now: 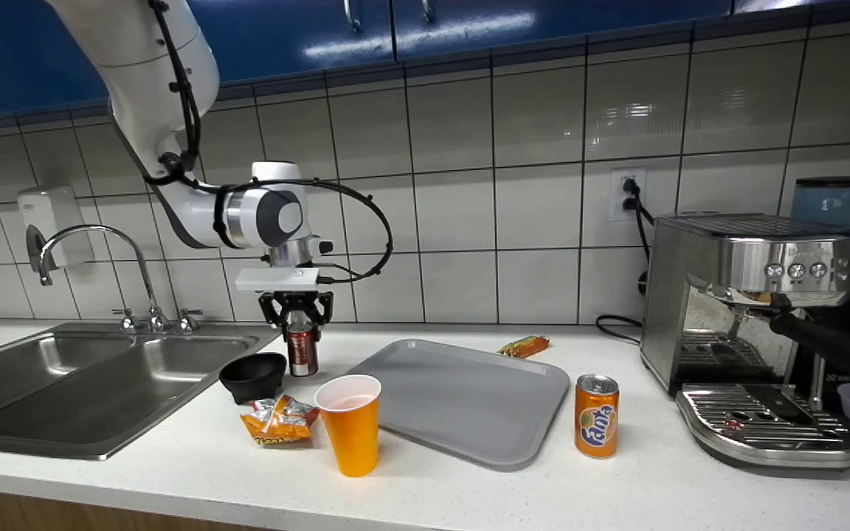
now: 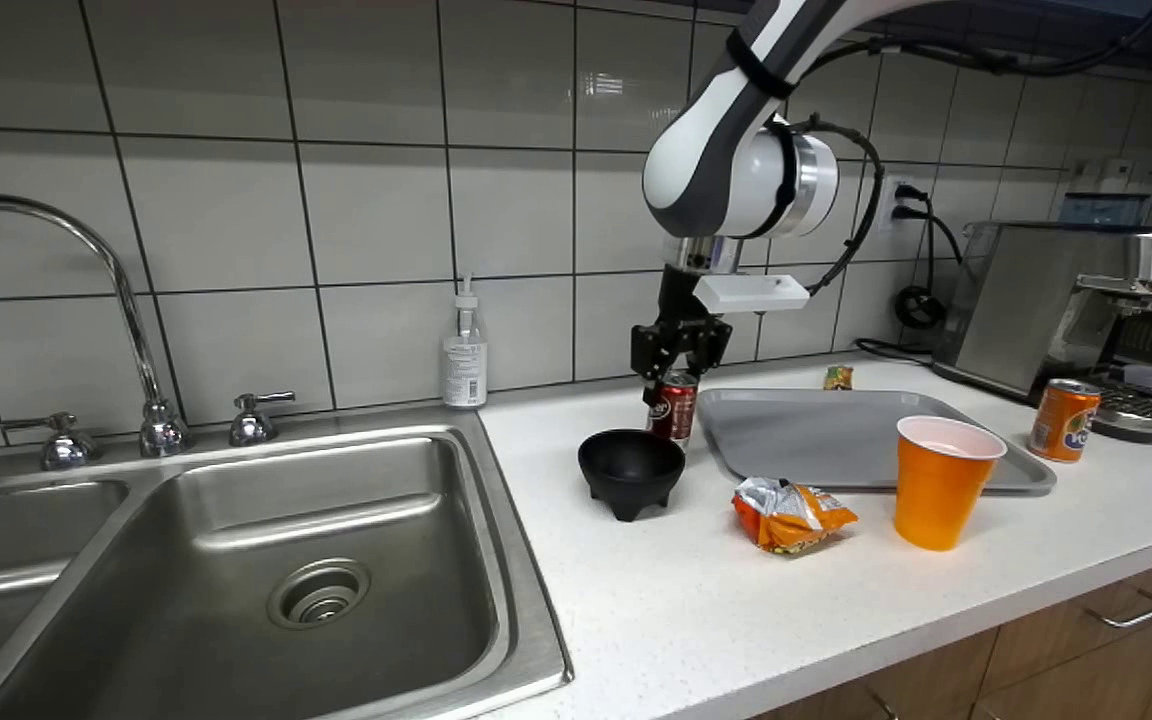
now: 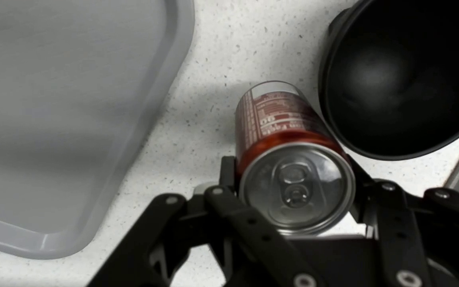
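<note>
Plainly one pincer [image 3: 292, 171] around one red can [image 1: 302, 352]

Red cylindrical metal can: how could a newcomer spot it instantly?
Beside the rectangular steel sink is a round, black, plastic-looking bowl. Next to that bowl, clasped in the black two-fingered pincer, is the red cylindrical metal can; the only other can is orange.
</note>
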Tool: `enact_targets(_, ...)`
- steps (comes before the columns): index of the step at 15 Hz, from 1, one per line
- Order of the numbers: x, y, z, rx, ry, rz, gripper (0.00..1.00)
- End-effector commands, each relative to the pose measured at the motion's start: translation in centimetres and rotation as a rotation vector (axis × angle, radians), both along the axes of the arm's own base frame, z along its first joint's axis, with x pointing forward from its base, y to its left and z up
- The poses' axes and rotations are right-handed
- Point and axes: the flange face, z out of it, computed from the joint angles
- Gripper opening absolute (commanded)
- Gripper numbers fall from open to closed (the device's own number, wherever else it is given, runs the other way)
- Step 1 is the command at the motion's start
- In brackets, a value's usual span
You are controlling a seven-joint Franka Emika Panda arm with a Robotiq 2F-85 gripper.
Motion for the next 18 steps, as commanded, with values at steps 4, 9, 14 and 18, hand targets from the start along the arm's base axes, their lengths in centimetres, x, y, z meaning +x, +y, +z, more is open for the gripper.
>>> enact_targets(4, 0.1, -0.9, 0.8, -0.013, -0.019, 0.013, 0.95)
enact_targets(9, 0.2, -1.6, 1.8, -0.009, -0.042, -0.001, 1.00)
enact_targets(14, 0.5, -3.4, 3.5, -0.006, -0.085, -0.034, 1.00)
enact_targets(18, 0.4, -5.3, 5.0, -0.006, -0.113, -0.065, 1.00)
